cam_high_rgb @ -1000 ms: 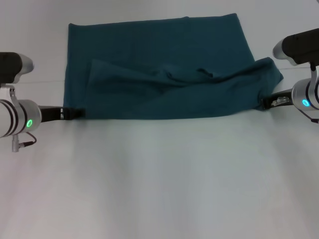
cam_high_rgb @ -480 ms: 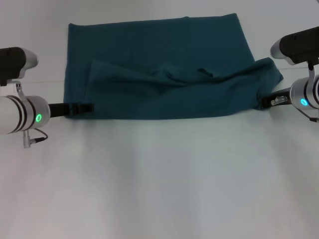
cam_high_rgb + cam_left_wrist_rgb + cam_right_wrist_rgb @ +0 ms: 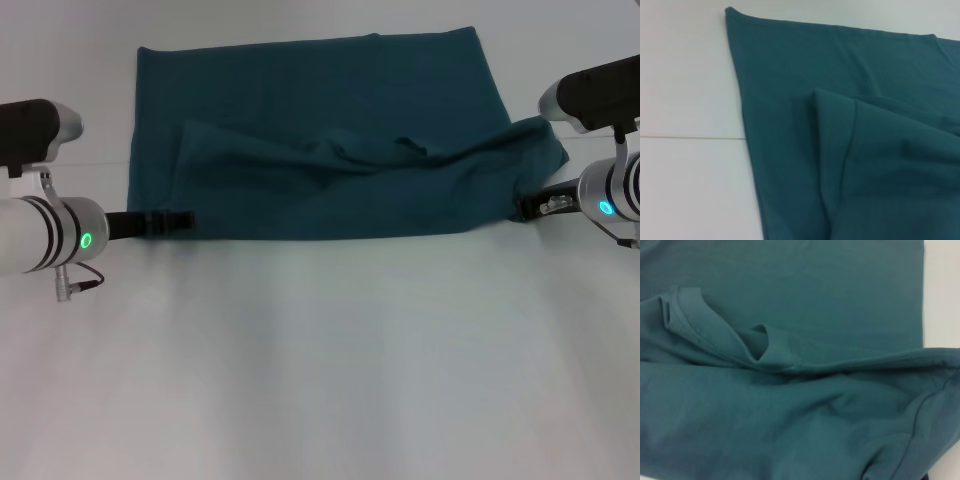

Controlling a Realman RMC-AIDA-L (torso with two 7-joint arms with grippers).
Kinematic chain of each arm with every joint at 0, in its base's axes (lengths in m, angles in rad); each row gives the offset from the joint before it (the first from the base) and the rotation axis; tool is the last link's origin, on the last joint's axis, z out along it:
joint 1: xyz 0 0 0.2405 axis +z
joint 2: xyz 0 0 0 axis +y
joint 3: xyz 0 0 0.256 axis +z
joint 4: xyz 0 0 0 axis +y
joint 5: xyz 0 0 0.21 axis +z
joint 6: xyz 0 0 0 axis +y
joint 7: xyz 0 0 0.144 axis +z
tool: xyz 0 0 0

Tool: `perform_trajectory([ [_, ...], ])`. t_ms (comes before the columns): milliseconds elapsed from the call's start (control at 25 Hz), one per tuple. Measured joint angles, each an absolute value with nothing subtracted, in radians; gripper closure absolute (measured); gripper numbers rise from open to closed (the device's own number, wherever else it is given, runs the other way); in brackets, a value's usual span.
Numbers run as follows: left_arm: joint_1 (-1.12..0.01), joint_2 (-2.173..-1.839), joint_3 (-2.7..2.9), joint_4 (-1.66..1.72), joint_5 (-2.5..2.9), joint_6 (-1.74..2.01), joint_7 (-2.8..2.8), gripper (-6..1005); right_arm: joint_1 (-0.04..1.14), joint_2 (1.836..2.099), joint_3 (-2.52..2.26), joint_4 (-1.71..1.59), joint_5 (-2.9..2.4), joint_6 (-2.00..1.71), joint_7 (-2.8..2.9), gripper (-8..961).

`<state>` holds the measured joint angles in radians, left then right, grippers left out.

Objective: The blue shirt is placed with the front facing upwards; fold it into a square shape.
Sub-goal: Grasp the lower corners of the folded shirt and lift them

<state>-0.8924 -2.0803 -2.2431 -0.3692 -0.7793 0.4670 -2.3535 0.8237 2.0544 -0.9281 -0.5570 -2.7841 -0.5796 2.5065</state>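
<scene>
The blue shirt (image 3: 320,130) lies spread across the far half of the white table, dark teal, with a rumpled layer folded over its near half; no lettering shows. My left gripper (image 3: 182,221) lies low at the shirt's near left corner, its tip over the cloth's edge. My right gripper (image 3: 524,208) sits at the near right corner, against the bulging folded edge. In the left wrist view the blue shirt (image 3: 865,150) shows its left edge and a folded flap. Filling the right wrist view, the blue shirt (image 3: 790,415) shows a hemmed opening lying on top.
The white table (image 3: 320,360) stretches bare from the shirt's near edge to the front. A thin seam line (image 3: 690,136) crosses the tabletop left of the shirt. Both arm bodies stand at the table's left and right sides.
My left gripper has slid rightward, from over the shirt's near left corner farther onto the cloth. The right gripper has crept slightly left toward the cloth. The shirt has not moved.
</scene>
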Motion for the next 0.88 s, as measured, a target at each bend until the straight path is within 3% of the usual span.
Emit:
perform_trajectory([
  [880, -0.893, -2.09, -2.241, -0.352, -0.779, 0.408, -2.355, 92, 0.825, 2.059, -0.939, -0.568, -2.784, -0.578, 2.506, 928],
])
